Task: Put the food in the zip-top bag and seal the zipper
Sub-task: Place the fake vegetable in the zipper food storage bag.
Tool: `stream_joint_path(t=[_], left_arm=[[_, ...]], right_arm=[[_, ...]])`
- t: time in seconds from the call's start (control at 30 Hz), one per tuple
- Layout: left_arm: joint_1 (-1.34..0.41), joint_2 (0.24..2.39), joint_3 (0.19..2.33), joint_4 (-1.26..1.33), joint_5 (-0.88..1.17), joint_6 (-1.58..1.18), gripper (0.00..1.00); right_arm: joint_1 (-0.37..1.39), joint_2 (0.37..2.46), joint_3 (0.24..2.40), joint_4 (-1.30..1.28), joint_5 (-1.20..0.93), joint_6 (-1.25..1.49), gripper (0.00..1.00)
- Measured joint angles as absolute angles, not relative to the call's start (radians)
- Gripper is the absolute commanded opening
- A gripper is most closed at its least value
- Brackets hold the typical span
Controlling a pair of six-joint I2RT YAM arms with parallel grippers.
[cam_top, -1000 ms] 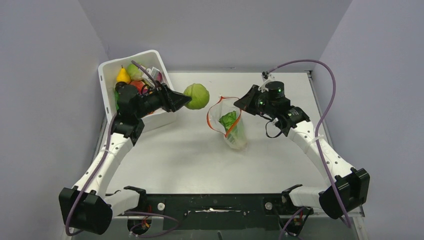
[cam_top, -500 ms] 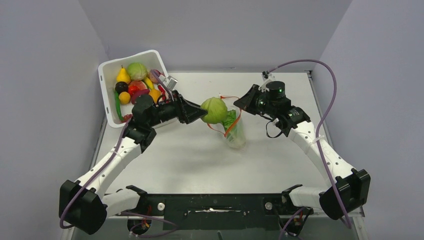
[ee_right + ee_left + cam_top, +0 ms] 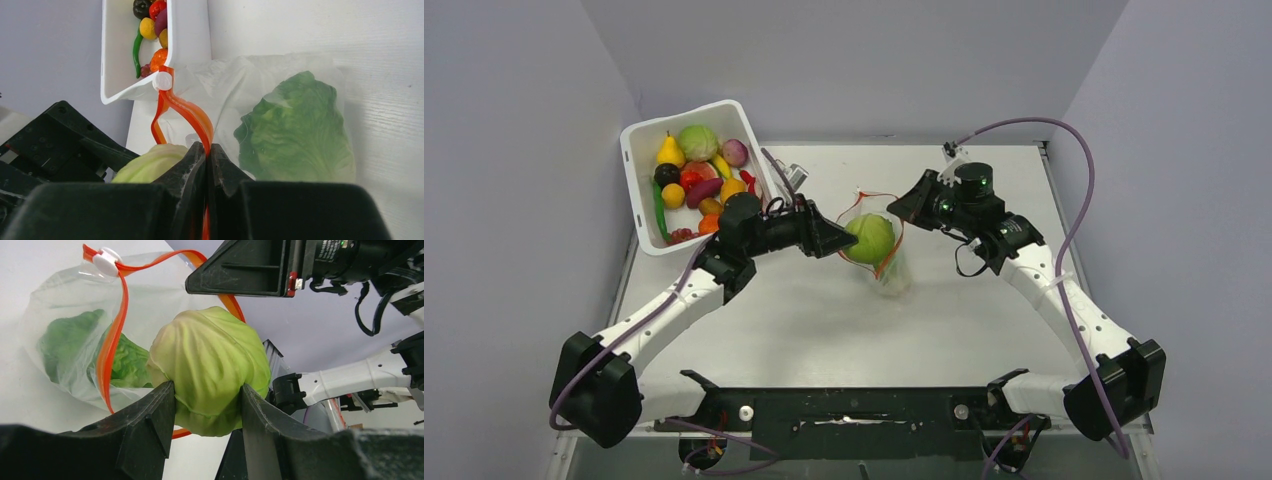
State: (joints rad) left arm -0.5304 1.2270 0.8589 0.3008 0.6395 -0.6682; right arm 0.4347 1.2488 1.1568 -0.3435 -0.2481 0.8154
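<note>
We held the cabbage [image 3: 210,365] at the bag's [image 3: 250,75] mouth.
Our left pincer [image 3: 207,395] gripped it; our right pincer [image 3: 207,150] pinched the zipper [image 3: 185,112], lettuce [image 3: 295,130] inside the bag.

Robot lab cell: bare grey walls [image 3: 844,60] enclosing white table [image 3: 824,310].

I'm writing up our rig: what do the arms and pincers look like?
The left arm and right arm have white links with black joints and bases; a purple cable runs along each. The left pincer and right pincer are matte black wedges. Green lights dot the right arm.
</note>
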Motion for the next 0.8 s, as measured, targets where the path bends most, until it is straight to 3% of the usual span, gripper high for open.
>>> stream_joint_path(t=[0.63, 0.7, 0.8], left_arm=[[-0.68, 1.358, 0.985, 0.063, 0.512, -0.482, 0.24], [-0.692, 1.365, 0.993, 0.052, 0.498, -0.471, 0.3], [-0.706, 1.377, 1.005, 0.035, 0.466, -0.458, 0.5]], right_arm=[[0.48, 1.264, 1.197, -0.315, -0.262, 0.823, 0.0], [0.484, 1.276, 1.208, -0.313, -0.268, 0.824, 0.0], [0.486, 1.289, 1.21, -0.306, -0.271, 0.826, 0.0]])
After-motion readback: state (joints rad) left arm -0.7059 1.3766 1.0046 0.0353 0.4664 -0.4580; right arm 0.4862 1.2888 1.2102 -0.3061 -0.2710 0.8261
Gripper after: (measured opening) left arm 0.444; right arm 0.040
